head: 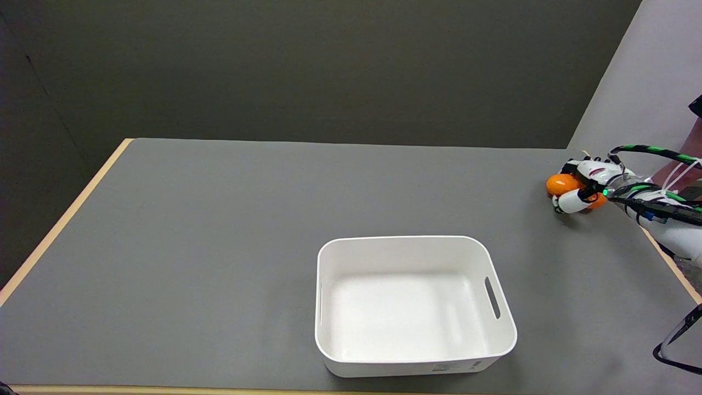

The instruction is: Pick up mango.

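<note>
The right hand (582,188) has its fingers wrapped around the orange mango (561,184) near the far right edge of the grey table (219,247), well apart from the white bin (417,307) toward the near side.

So the table (219,230) has a flat dark grey top with a light wood strip showing along the left and near edges. Sitting on it toward the near side, a bit right of middle, is a white plastic bin (502,323) with rounded corners and slot handles. Way over by the far right edge there's an orange mango (560,184) resting on the surface, well apart from the bin.
</note>
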### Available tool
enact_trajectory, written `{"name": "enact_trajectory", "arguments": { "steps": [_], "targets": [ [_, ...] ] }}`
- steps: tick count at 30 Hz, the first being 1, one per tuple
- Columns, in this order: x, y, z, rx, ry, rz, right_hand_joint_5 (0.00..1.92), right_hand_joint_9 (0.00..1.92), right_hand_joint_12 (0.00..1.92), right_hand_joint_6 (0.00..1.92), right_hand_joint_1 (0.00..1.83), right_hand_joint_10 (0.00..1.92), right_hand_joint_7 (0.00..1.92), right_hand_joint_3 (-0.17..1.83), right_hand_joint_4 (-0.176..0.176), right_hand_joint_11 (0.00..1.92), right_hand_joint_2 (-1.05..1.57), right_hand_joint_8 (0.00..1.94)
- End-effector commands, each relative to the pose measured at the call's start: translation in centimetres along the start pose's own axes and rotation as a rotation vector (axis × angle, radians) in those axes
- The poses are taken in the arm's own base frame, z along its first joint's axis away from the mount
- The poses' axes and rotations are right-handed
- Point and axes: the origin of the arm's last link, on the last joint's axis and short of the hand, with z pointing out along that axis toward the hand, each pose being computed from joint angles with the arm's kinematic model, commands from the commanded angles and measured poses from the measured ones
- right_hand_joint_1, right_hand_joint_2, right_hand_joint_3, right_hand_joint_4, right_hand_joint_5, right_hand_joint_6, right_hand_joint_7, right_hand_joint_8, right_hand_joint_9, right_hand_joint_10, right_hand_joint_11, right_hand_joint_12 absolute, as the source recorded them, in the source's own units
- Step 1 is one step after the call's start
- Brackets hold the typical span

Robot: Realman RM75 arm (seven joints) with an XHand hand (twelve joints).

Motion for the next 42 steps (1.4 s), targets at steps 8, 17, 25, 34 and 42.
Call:
{"name": "enact_trajectory", "arguments": {
  "steps": [8,17,25,34,42],
  "targets": [
    [1.2,-1.0,-0.2,0.007,0.078,0.046,0.56,0.86,1.92,1.55,1.16,1.78,0.71,0.25,-0.176,0.34,1.20,1.60],
    [6.1,-2.5,-3.3,0.100,0.294,0.492,0.60,0.89,1.92,1.59,1.16,1.92,0.66,0.41,-0.176,0.28,1.12,1.63],
    [7.6,-4.5,-7.8,0.250,0.382,0.851,0.67,0.94,1.92,1.54,1.18,1.92,0.73,0.54,-0.176,0.50,1.03,1.58],
    [3.8,-5.0,-11.6,0.416,0.130,1.289,0.73,1.00,1.92,1.51,1.20,1.89,0.79,0.69,-0.176,1.03,0.92,1.54],
    [2.0,-4.8,-17.3,0.836,0.153,1.572,0.73,1.01,1.92,1.50,1.20,1.92,0.78,0.66,-0.176,0.93,0.93,1.54]
  ]
}}
